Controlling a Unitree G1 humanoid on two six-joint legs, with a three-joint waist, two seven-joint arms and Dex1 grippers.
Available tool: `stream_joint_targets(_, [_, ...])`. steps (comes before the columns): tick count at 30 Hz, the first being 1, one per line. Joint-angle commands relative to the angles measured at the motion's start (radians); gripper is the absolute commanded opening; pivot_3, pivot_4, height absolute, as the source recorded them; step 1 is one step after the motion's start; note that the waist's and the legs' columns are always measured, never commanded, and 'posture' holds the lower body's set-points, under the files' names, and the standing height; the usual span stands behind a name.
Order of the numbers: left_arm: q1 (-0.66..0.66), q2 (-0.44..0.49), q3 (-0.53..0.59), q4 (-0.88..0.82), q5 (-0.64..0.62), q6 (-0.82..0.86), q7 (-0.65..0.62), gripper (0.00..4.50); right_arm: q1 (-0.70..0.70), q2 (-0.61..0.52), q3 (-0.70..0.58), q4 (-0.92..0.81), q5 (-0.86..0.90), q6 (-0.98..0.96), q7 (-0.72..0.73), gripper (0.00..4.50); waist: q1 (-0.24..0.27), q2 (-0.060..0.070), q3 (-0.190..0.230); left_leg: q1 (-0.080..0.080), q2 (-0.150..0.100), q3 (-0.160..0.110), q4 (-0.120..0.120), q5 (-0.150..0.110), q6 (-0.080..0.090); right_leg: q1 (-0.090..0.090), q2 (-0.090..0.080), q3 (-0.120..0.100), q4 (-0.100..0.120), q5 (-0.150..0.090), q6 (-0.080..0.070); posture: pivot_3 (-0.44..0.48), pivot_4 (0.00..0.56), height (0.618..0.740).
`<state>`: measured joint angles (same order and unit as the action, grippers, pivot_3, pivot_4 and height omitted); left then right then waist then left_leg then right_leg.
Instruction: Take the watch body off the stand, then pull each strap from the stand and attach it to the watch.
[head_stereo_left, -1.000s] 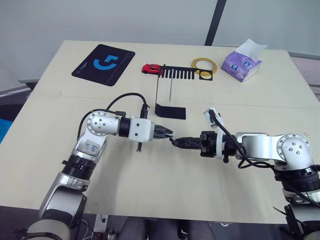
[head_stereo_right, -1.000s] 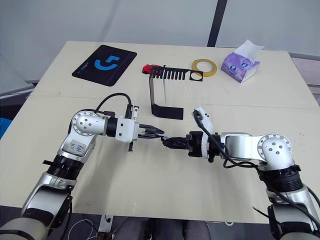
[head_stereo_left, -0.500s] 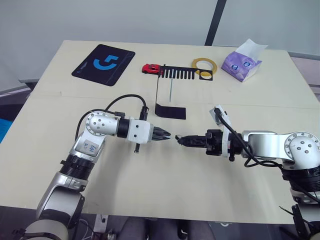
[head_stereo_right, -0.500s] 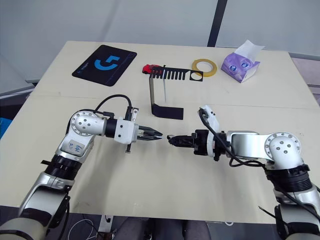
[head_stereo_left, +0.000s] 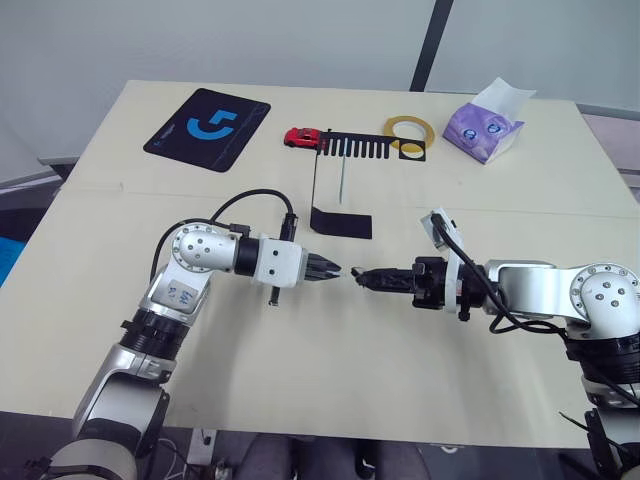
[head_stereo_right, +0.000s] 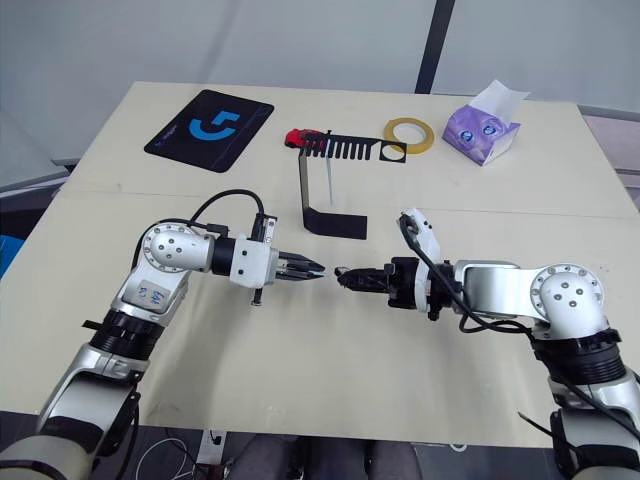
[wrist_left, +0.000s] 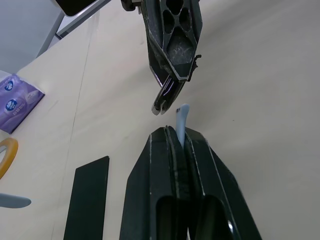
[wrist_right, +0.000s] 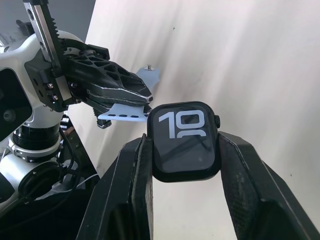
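From the head, the left gripper (head_stereo_left: 340, 272) and right gripper (head_stereo_left: 365, 279) meet tip to tip above the table (head_stereo_left: 330, 400), before the stand (head_stereo_left: 340, 222). The left wrist shows fingers (wrist_left: 165, 165) clamped on a strap (wrist_left: 181, 120). The right wrist shows fingers (wrist_right: 135, 175) gripping the watch body (wrist_right: 185, 141).
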<state>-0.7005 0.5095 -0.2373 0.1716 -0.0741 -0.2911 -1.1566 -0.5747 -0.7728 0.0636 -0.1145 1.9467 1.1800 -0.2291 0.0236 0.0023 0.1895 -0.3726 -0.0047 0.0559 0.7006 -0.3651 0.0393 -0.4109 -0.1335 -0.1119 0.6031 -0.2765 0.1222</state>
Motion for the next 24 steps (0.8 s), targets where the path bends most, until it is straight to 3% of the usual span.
stream_joint_targets(1, [-0.016, -0.009, -0.001, -0.021, -0.006, 0.004, 0.012, 0.0, -0.007, -0.002, -0.021, -0.034, 0.026, -0.006, 0.014, 1.5, 0.0, 0.0, 0.0, 0.0, 0.0, 0.0, 0.0, 0.0, 0.0, 0.0, 0.0, 0.0, 0.0, 0.0, 0.0, 0.0, 0.15, 0.738])
stream_joint_targets(24, [-0.033, -0.018, 0.003, -0.01, -0.009, 0.014, 0.016, 0.0, 0.016, 0.0, -0.019, -0.058, 0.026, -0.018, 0.007, 1.5, 0.0, 0.0, 0.0, 0.0, 0.0, 0.0, 0.0, 0.0, 0.0, 0.0, 0.0, 0.0, 0.0, 0.0, 0.0, 0.0, 0.15, 0.738])
